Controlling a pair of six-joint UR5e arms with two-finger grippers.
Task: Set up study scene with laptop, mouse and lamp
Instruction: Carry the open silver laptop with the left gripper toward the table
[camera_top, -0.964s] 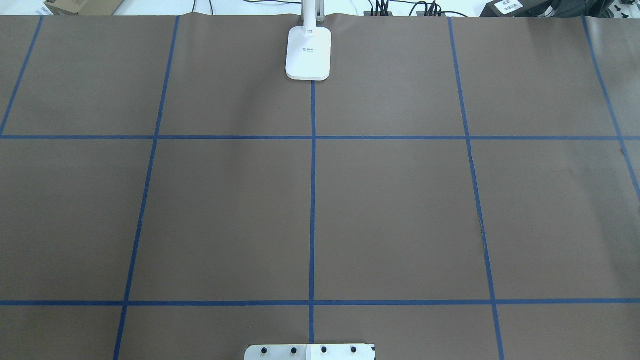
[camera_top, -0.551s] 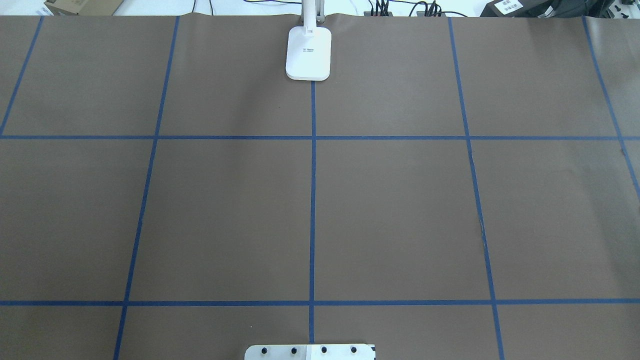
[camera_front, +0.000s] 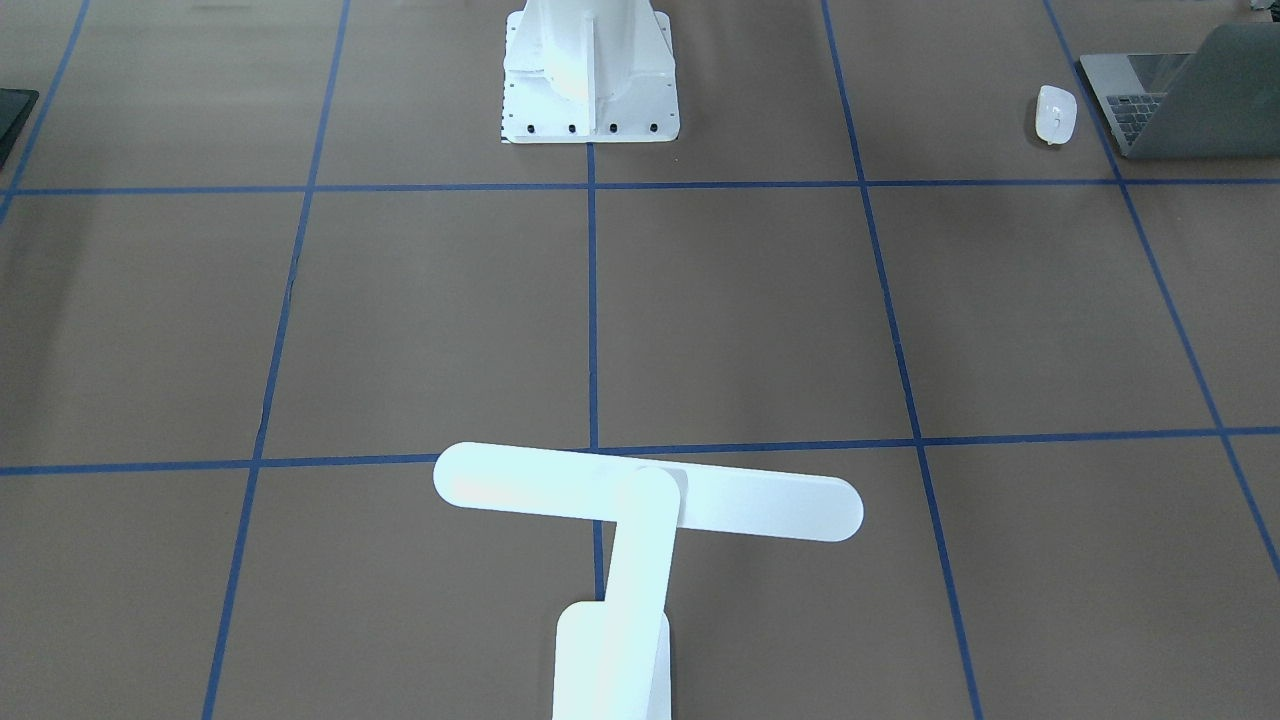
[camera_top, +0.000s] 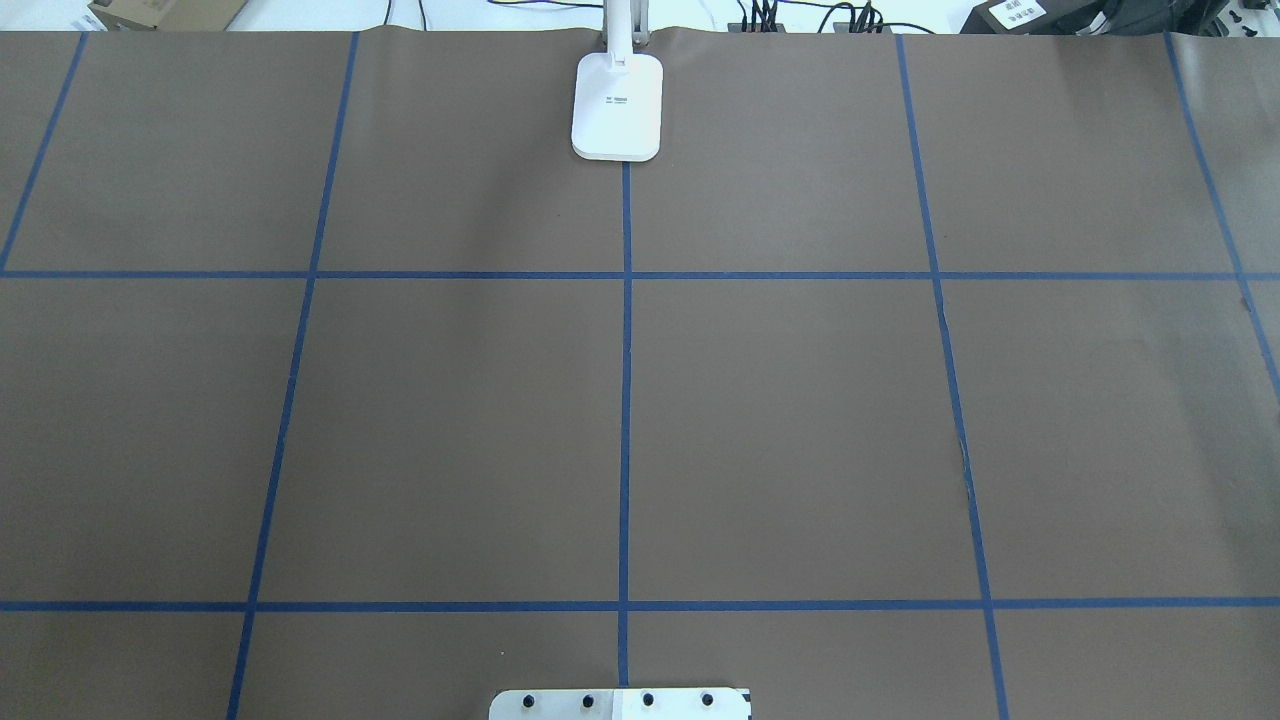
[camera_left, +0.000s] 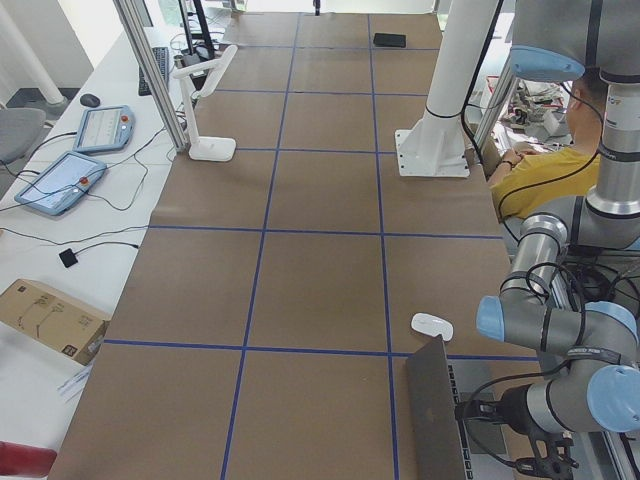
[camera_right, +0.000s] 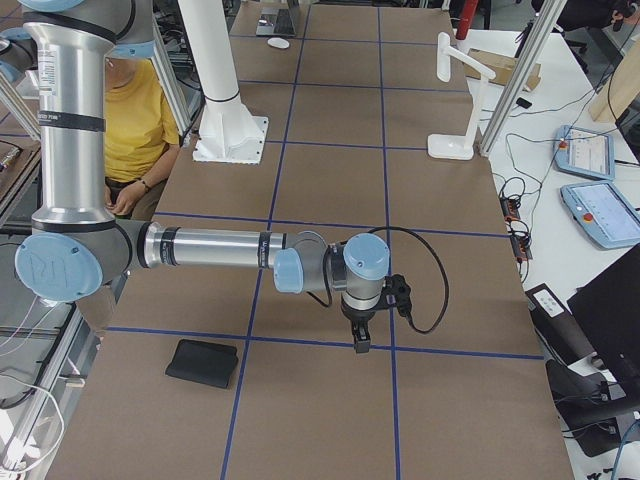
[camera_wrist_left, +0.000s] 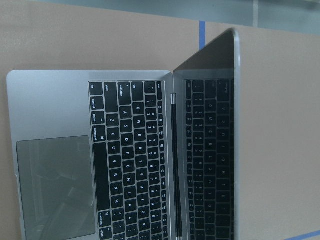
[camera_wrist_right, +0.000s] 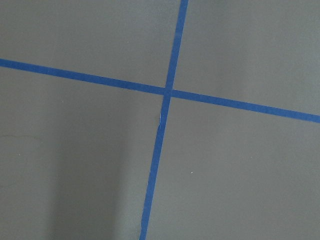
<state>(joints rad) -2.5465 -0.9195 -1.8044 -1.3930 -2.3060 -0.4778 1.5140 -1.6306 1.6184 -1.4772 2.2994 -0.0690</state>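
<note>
So overhead catches lamp (camera_top: 617, 105) base; front view adds open laptop (camera_front: 1190, 100), mouse (camera_front: 1056, 113) at its 9 o'clock. Left gripper (camera_left: 480, 415): can't tell if it's holding anything; right gripper (camera_right: 360, 340): empty.

The middle squares of the brown-papered table (camera_top: 800, 420) lie open, hemmed by a white T-shaped desk lamp (camera_front: 640, 495) at the far edge, a white bolted metal pedestal (camera_front: 590, 90) opposite, an open grey laptop (camera_front: 1190, 95) with small white mouse (camera_front: 1056, 113) at the left end, and a flat black mat (camera_right: 203, 362) at the right.
</note>
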